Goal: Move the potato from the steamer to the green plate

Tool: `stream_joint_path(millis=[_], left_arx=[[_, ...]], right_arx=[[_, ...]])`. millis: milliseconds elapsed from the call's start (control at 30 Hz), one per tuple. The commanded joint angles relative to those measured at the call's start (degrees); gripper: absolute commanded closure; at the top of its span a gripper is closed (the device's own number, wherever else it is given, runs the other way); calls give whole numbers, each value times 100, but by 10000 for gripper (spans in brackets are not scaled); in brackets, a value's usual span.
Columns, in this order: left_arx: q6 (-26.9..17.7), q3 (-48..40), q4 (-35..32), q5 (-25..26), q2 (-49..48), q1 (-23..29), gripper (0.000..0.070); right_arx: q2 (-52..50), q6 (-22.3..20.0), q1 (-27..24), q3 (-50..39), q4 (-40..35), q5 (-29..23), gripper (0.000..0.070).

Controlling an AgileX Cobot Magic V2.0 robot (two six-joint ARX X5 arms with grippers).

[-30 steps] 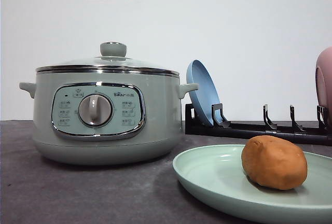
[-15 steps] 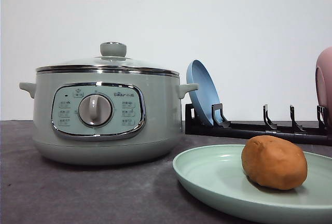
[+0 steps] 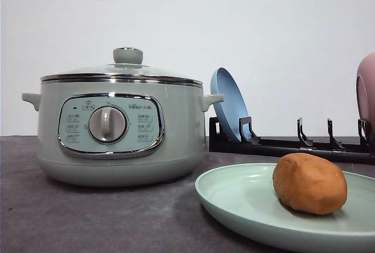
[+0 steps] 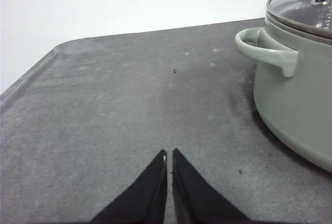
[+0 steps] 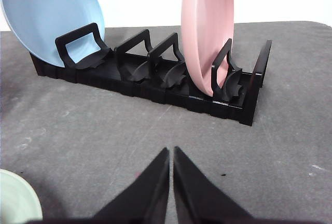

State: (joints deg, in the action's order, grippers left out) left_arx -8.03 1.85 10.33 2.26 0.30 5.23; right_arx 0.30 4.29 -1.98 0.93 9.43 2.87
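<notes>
The orange-brown potato (image 3: 309,183) rests on the pale green plate (image 3: 234,203) at the front right of the table. The sage-green steamer (image 3: 120,125) stands at the left with its glass lid on. In the left wrist view my left gripper (image 4: 169,156) is shut and empty over bare grey table, with the steamer (image 4: 295,79) and its side handle off to one side. My right gripper (image 5: 170,152) is shut and empty too, pointing at the dish rack, and a sliver of the green plate (image 5: 15,200) shows at the frame's corner.
A black dish rack (image 3: 281,144) stands behind the plate, holding an upright blue plate (image 3: 229,105) and a pink dish (image 3: 367,92). In the right wrist view the rack (image 5: 155,76) holds the blue plate (image 5: 49,19) and pink dish (image 5: 207,32). White wall behind.
</notes>
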Motion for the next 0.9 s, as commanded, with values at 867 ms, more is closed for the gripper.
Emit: stream_joint_path(millis=[867], left_arx=[[15,-117,37,0,-11,15,690]], right_arx=[[-9,18,0,-28,-61,11,700]])
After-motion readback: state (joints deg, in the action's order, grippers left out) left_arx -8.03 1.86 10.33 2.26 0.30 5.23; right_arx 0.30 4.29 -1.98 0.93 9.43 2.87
